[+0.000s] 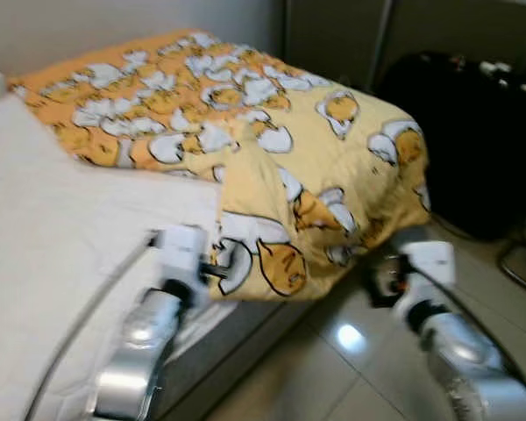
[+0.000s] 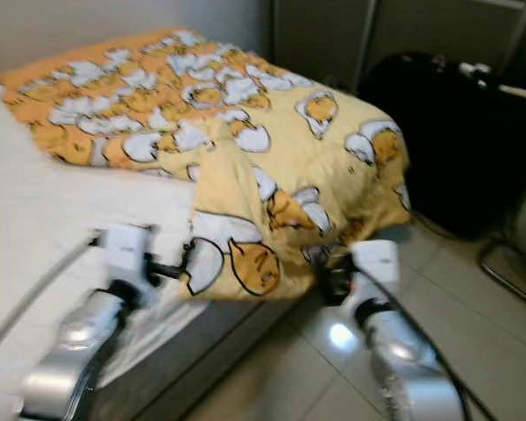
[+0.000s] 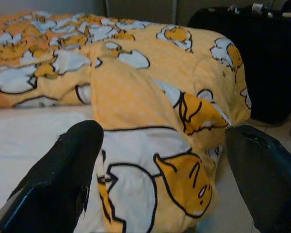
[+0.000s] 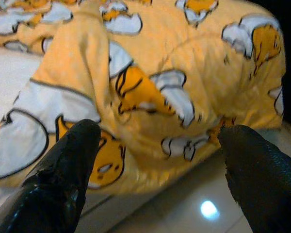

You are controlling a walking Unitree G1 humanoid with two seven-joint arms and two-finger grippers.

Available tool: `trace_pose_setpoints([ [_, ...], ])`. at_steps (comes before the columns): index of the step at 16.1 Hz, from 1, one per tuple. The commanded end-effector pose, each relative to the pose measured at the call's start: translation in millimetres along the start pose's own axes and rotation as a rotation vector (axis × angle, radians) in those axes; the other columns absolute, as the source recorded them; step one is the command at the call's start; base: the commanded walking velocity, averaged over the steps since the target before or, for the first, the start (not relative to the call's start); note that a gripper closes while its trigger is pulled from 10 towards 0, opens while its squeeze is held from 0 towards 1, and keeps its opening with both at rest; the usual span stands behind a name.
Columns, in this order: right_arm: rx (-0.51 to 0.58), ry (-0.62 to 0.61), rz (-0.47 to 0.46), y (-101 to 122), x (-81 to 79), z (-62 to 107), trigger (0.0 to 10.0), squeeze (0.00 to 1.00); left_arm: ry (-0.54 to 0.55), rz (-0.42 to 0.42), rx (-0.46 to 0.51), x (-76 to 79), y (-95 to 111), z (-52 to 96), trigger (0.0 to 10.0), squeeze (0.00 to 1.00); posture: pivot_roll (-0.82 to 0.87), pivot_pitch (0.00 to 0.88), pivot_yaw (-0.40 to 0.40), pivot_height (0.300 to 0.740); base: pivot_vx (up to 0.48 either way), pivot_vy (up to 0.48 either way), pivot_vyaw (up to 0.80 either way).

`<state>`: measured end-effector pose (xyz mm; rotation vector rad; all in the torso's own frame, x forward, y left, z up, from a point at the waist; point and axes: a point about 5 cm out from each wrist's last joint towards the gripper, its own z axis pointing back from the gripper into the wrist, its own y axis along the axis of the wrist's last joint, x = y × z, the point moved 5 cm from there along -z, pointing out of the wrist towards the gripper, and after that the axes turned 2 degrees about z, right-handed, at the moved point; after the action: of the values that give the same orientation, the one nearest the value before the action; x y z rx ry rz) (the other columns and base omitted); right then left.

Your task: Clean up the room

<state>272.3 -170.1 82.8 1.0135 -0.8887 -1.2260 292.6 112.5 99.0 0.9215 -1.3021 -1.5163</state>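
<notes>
The blanket (image 1: 245,132), yellow and orange with a cartoon egg print, lies rumpled over the far end of the bed (image 1: 53,237), one folded corner spilling off the near right edge toward the tiled floor (image 1: 351,368). In the head views, we bring the left gripper (image 1: 217,272) to that hanging corner and the right gripper (image 1: 375,279) just beside the drooping fold; a black bag (image 1: 473,132) sits far right. In the left wrist view, our fingers (image 3: 63,179) stand spread, released, the corner between them. The right wrist view shows fingers (image 4: 63,170) likewise parted, grasping nothing. A shallow pinch could let the fabric slip floorward. Blur hides fingertips in the head views.
</notes>
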Motion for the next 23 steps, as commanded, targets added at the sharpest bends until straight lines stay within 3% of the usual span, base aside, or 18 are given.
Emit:
trace_pose_setpoints([
  [1,0.018,0.03,0.003,4,-9.3,-1.1,10.0,0.0,0.037,-0.023,-0.006,-12.7,1,3.0,10.0,0.96,-0.08,0.0,0.036,0.74,0.315,0.0,0.0],
  [16,0.02,0.044,0.02,5,-8.9,1.2,10.0,0.0,0.02,-0.021,-0.02,-10.8,-2,-3.0,10.0,0.95,-0.09,0.0,0.048,0.74,0.275,0.0,0.0],
  [18,0.014,0.065,0.045,5,-5.7,1.0,10.0,0.0,-0.002,-0.055,-0.064,-8.3,-10,-8.8,10.0,0.92,-0.09,0.0,0.05,0.74,0.0,0.0,0.0],
  [20,0.018,0.115,0.046,10,-2.2,-0.9,10.0,0.0,0.011,-0.068,-0.139,-13.4,-24,-26.1,10.0,0.95,-0.1,0.005,0.057,0.74,0.0,0.0,0.0],
  [23,0.021,0.224,0.081,13,-11.7,-3.1,10.0,0.0,0.008,-0.124,-0.237,-17.7,-39,-48.6,10.0,1.0,-0.11,0.05,0.076,0.74,0.0,0.0,0.0],
])
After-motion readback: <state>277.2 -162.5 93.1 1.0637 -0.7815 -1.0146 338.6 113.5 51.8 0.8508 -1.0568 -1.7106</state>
